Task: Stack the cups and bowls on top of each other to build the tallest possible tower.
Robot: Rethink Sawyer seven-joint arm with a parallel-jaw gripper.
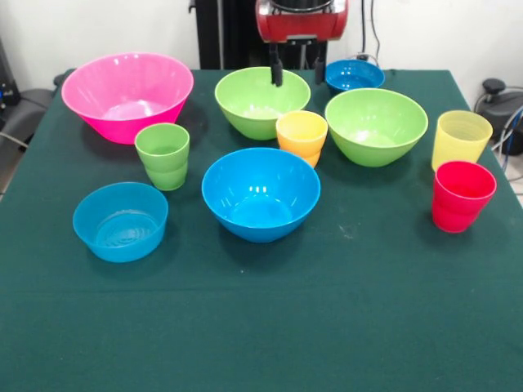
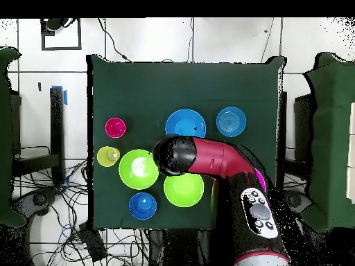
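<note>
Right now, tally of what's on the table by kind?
Bowls: 6 – pink, lime green, lime green, bright blue, dark blue, light blue
Cups: 4 – green, orange-yellow, pale yellow, red
Total: 10

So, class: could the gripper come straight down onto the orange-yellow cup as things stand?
Probably yes. The gripper hangs open above the middle of the table, and the orange-yellow cup stands upright roughly beneath it, between two lime green bowls, nothing covering its open mouth.
</note>
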